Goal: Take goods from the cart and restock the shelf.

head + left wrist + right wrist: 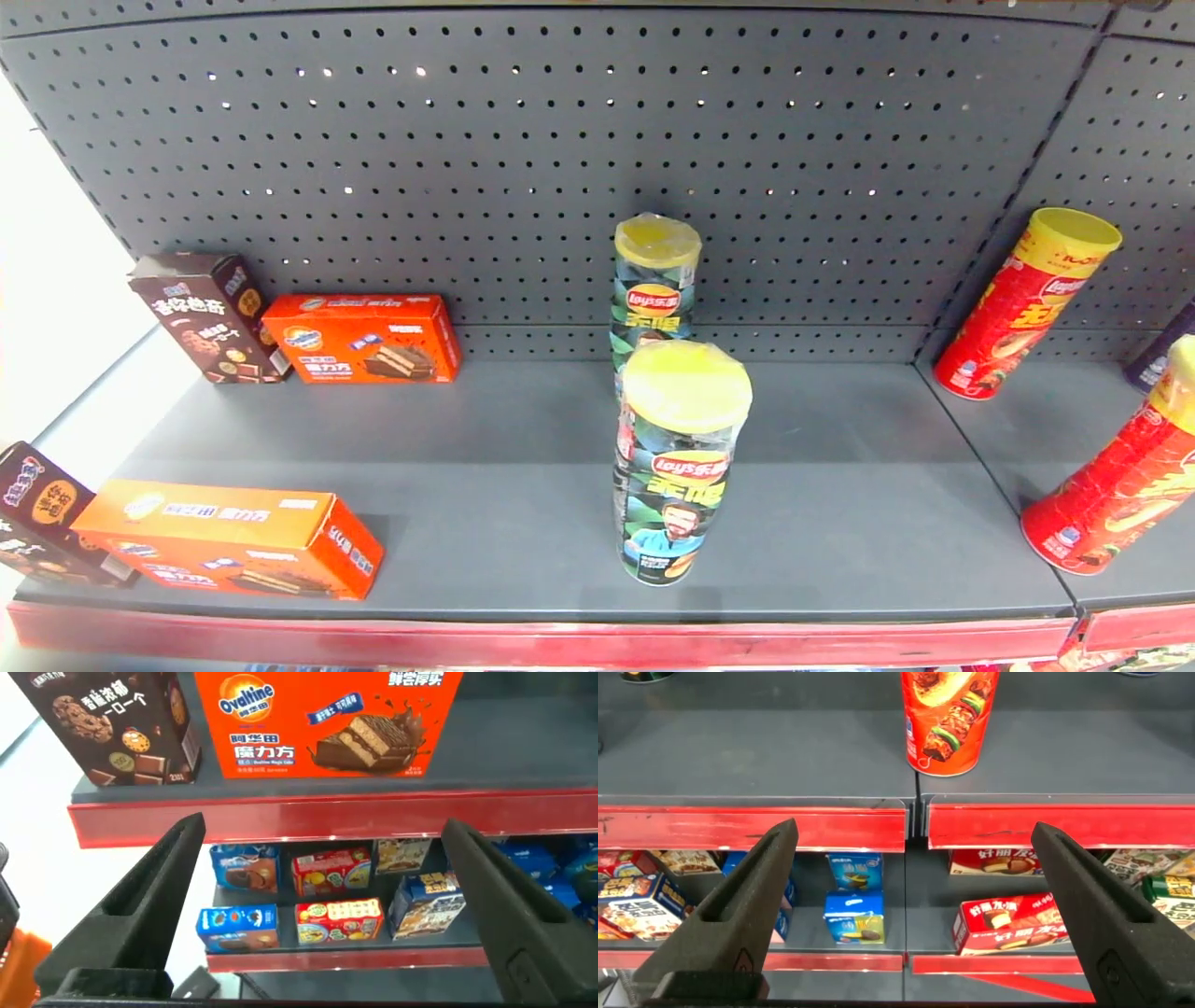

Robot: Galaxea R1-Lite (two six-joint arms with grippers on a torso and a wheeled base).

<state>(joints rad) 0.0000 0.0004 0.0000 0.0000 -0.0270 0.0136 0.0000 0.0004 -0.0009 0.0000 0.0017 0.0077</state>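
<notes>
Two green chip cans: front green can stands upright near the middle of the grey shelf; rear green can stands upright straight behind it by the pegboard — both have yellow lids.
Red chip cans: two stand in the next bay to the right, near red can towards the front and far red can by the back panel, well apart.
Orange boxes: rear orange box rests on its long side at the back left; front orange box rests on its long side at the shelf's front left edge.
Brown cookie boxes: rear brown box stands on end just beside the rear orange box; front brown box sits just beside the front orange box, at the far left.
Left gripper: fingers are spread wide with nothing between them, in front of the red edge strip; the front orange box and front brown box sit right above that strip.
Lower shelf, left side: small blue and red snack boxes are in two rows under the strip.
Right gripper: fingers are spread wide and empty, facing the join of two red strips — a skewer-print red can stands upright just behind that join.
Lower shelf, right side: blue boxes and a red wafer box are near each other.
</notes>
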